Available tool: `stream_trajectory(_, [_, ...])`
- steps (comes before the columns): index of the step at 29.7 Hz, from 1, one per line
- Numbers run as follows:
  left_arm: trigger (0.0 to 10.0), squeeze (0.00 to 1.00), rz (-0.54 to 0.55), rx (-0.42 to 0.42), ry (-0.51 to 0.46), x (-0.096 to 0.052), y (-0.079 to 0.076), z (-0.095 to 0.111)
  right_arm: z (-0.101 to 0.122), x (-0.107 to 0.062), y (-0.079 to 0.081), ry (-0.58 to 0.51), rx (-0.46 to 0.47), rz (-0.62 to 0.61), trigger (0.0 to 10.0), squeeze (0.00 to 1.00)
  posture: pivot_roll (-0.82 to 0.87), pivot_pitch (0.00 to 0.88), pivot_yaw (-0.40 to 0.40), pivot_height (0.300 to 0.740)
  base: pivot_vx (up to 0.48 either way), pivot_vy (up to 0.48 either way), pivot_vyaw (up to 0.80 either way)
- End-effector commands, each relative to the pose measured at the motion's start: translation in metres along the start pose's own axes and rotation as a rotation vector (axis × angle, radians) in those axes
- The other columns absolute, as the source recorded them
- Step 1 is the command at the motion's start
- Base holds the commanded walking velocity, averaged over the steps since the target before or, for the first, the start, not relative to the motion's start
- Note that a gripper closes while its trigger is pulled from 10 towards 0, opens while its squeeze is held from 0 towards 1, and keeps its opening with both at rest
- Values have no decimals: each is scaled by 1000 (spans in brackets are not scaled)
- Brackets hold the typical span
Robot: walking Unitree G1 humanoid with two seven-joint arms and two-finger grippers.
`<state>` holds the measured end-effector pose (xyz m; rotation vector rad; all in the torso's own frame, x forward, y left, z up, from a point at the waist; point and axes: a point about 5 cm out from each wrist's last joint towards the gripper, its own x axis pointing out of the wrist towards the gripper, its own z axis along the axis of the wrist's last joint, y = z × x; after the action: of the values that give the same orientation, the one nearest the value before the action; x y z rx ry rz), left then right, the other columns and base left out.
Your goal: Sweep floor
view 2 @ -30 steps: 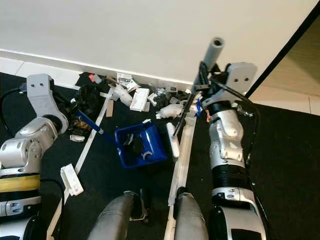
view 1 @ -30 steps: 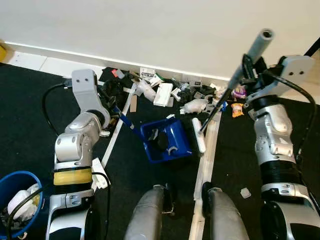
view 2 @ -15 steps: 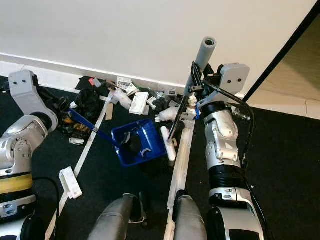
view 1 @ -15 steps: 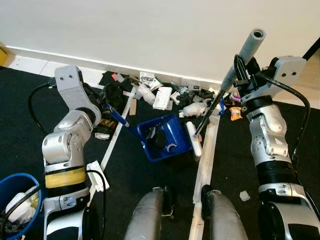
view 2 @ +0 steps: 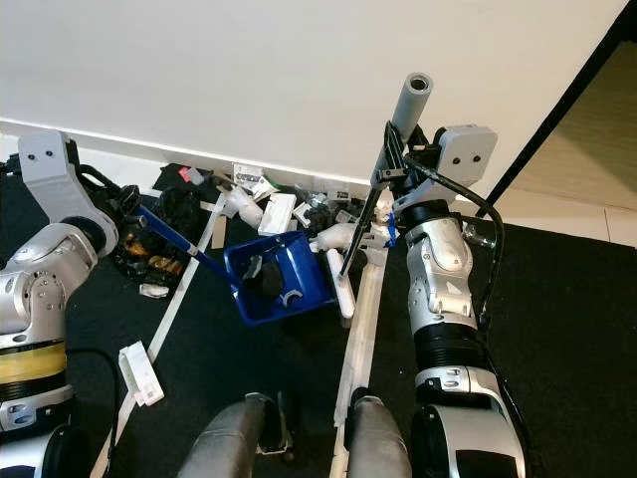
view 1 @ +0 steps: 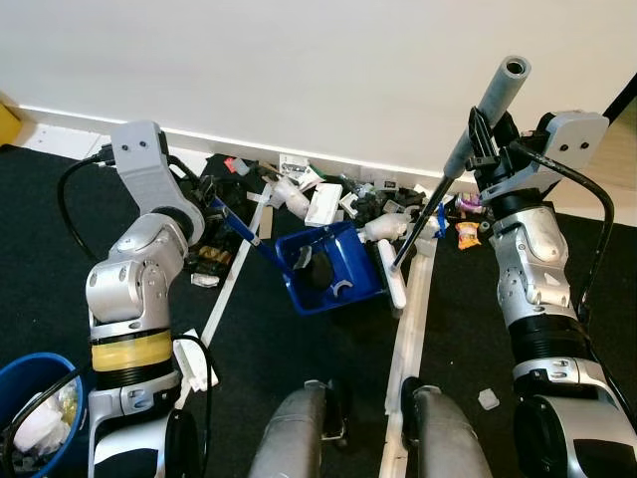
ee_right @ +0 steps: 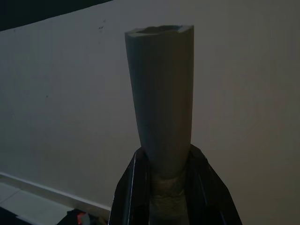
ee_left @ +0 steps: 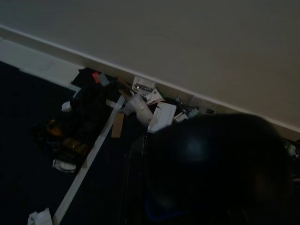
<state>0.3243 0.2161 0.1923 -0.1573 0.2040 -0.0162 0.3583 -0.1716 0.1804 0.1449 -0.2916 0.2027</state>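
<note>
A blue dustpan (view 1: 331, 267) is held just above the black floor with dark and white scraps inside. Its long blue handle (view 2: 174, 237) runs up and left to my left gripper (view 2: 132, 209), which is shut on the handle's end and partly hidden by the arm. My right gripper (view 1: 476, 149) is shut on the broom's grey handle (view 1: 495, 100). The black shaft slants down to the white broom head (view 1: 392, 276), which lies against the dustpan's right side. In the right wrist view the grey handle (ee_right: 161, 93) stands between the black fingers (ee_right: 126, 187).
Litter (view 1: 328, 194) lies heaped along the white wall: white boxes, black scraps, an orange packet (view 1: 466, 234). A blue bin (view 1: 30, 423) with rubbish stands at the lower left. White tape strips (view 1: 410, 319) cross the floor. Small white pieces (view 1: 194, 360) lie near my legs.
The camera has shifted a little. The left arm has drawn back and up, tilting the dustpan's handle higher. The broom head is still at the dustpan's right side.
</note>
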Motion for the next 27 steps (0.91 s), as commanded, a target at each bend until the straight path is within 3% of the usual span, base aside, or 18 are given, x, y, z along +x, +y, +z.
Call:
stream_trajectory(1, [10000, 0, -2, 25, -79, -2, 2, 16, 4, 1, -2, -29, -10, -15, 10000, 0, 8, 119, 87, 740, 0, 0, 0])
stream_trajectory(7, [10000, 0, 0, 28, -74, -1, 2, 15, 1, 1, -10, 1, -52, -62, 10000, 0, 9, 120, 86, 740, 0, 0, 589])
stream_trajectory(27, [10000, 0, 4, 31, -62, 0, 4, 11, 1, 3, -10, -12, -37, -62, 10000, 0, 13, 116, 80, 740, 0, 0, 775])
